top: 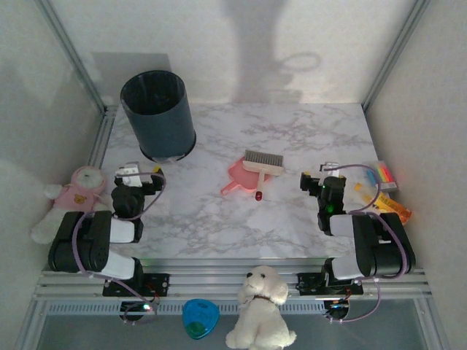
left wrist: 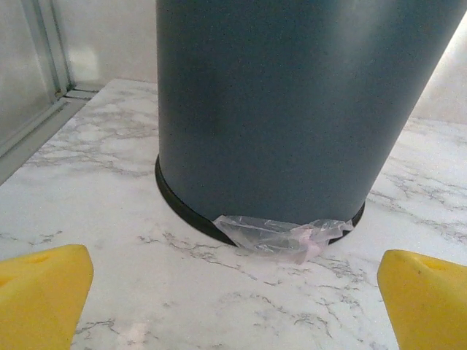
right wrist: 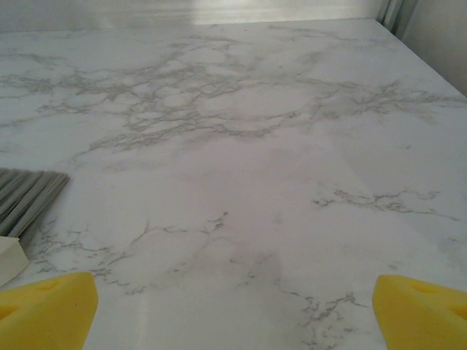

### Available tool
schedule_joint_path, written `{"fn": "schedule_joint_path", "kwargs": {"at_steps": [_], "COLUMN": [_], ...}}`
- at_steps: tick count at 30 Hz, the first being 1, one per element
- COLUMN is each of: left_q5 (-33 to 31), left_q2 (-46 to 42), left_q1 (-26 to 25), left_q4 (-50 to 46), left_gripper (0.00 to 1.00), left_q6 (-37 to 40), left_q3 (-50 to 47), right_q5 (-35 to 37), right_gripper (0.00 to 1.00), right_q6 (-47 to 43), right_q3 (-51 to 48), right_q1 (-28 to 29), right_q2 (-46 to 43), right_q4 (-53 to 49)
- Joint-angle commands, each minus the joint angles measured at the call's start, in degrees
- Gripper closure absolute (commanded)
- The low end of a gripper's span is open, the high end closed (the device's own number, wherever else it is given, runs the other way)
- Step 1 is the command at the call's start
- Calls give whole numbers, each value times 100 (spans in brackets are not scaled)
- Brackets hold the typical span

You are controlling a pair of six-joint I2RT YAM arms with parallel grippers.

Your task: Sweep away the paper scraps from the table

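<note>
From above, the table [top: 292, 138] carries a dark bin [top: 157, 113] at its far left corner and a pink dustpan [top: 235, 179] with a brush [top: 263, 162] near the middle. The left gripper [top: 139, 172] sits by the left edge and the right gripper [top: 315, 180] by the right edge.

At the left wrist, yellow fingertips [left wrist: 40, 292] are spread wide and empty, facing the bin's base.

At the right wrist, fingertips [right wrist: 44, 310] are wide and empty over the marble, beside the brush's bristles.

The left arm [top: 91, 244] sits folded at 8 o'clock. The left gripper [top: 131, 172] points to 12 o'clock, its yellow fingers [left wrist: 40, 295] wide apart. The right arm [top: 372, 244] sits folded at 4 o'clock. The right gripper [top: 319, 177] points to 12 o'clock too, spread wide.
</note>
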Motion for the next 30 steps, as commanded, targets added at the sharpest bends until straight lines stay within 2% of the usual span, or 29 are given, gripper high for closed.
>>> {"fn": "schedule_joint_path", "kwargs": {"at_steps": [1,6,9,11,30], "left_q5": [126,-104,-645,-752,-800], "left_q2": [321,373,379,389,386], "left_q1": [44,25,17,-22,-48], "left_q4": [445,472,265,244,236], "left_gripper": [0,0,0,0,0], "left_q6": [-36,-126,-317,-312,-292], "left_q3": [115,136,251,267,274], "right_q5": [-152,-199,-241,-257,-300], "right_gripper": [3,2,2,1,1], "right_q6": [-116,-125,-169,-102,-73], "right_q3": [169,283,412,596,616], "right_q1": [-34,-35,-27,-61,-96], "right_q2": [169,459,728,726,721], "right_q4": [364,406,420,60,1]}}
